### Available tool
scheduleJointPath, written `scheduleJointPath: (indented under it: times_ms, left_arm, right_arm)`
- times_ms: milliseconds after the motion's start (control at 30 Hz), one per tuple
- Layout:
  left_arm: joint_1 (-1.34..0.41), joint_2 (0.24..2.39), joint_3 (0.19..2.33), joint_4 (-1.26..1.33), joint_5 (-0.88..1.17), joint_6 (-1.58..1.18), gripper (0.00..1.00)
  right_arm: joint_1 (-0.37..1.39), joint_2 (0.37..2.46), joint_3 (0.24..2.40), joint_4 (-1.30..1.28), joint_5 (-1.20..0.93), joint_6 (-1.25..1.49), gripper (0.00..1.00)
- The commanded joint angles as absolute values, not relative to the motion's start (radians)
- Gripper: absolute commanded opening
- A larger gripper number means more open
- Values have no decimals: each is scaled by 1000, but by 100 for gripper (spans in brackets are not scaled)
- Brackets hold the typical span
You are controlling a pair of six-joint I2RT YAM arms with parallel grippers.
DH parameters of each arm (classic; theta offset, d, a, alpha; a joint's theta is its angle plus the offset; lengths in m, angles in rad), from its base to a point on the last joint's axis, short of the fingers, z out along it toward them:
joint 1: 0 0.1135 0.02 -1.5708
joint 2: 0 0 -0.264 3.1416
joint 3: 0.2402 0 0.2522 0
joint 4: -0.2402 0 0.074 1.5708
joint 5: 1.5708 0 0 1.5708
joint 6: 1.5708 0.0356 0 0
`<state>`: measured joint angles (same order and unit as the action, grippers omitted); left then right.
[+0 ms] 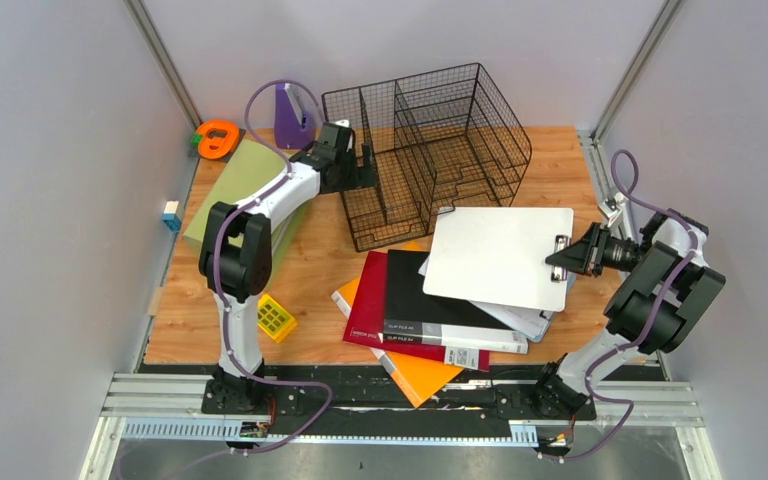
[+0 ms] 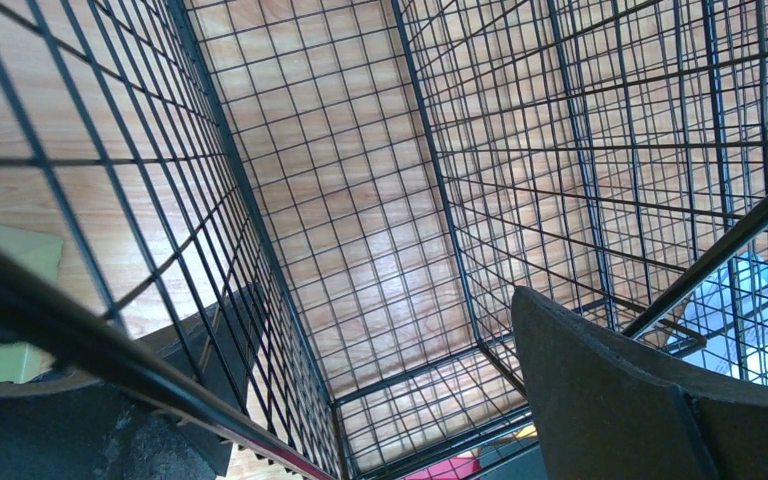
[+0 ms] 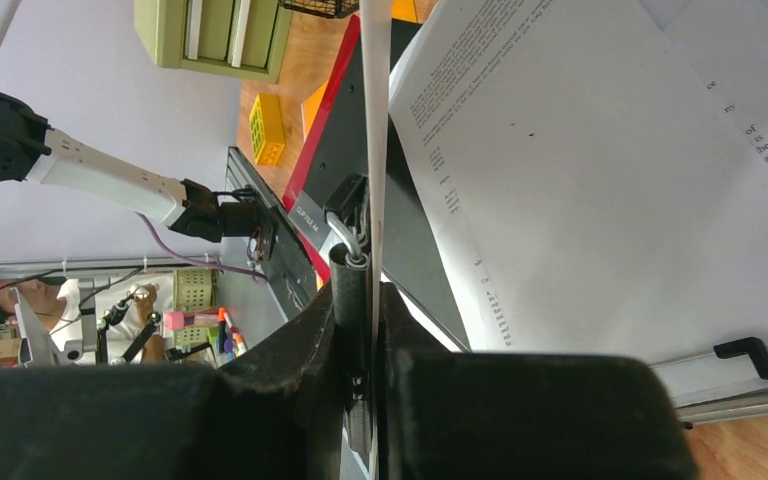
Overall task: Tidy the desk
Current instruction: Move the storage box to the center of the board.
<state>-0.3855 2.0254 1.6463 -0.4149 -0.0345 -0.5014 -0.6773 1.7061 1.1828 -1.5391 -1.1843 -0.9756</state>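
Clipboard (image 1: 495, 255) pinched at clip end by right claw (image 1: 572, 252), over folder pile (image 1: 410, 300) at counter (image 1: 310, 260) near-edge middle, long axis running left. Wire rack (image 1: 430, 140) at far edge, near its middle. Left claw (image 1: 365, 165) agape against rack, nearer.

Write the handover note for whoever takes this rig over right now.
Left tool: open at the middle of the wire file rack's left side, apparently straddling its wall, gripping nothing.
Right tool: shut on the clip edge of the white clipboard, held over the file pile.
Things: black clip files, red file and orange folder are stacked in front of the rack on the desk; green drawer unit at left.
Done: clipboard picked up; rack looks empty.
Left: probably put the clipboard and files in the rack.
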Motion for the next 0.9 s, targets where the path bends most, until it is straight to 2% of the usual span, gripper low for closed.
scheduleJointPath:
  times_ms: [0,133,200,400,533,733,867]
  left_arm:
    - [-386,2041,1694,-382,-82,-464,100]
    - [-382,2058,1726,-386,-90,-488,98]
    - [-379,2062,1732,-384,-81,-521,94]
    - [-364,2061,1718,-393,-64,-685,75]
    - [-352,2072,1714,-434,-58,-787,56]
    - [-328,2054,1687,-471,-77,-869,32]
    - [-308,2008,1651,-476,-80,-891,26]
  right_arm:
    - [-681,1730,1229,-1543,-1182,-1054,0]
    - [-690,1758,1235,-1541,-1178,-1057,0]
    - [-695,1767,1225,-1541,-1177,-1056,0]
    - [-721,1773,1192,-1541,-1197,-1050,0]
    - [-722,1773,1187,-1542,-1211,-1033,0]
    - [-725,1787,1189,-1542,-1224,-1024,0]
    - [-727,1801,1190,-1540,-1239,-1026,0]
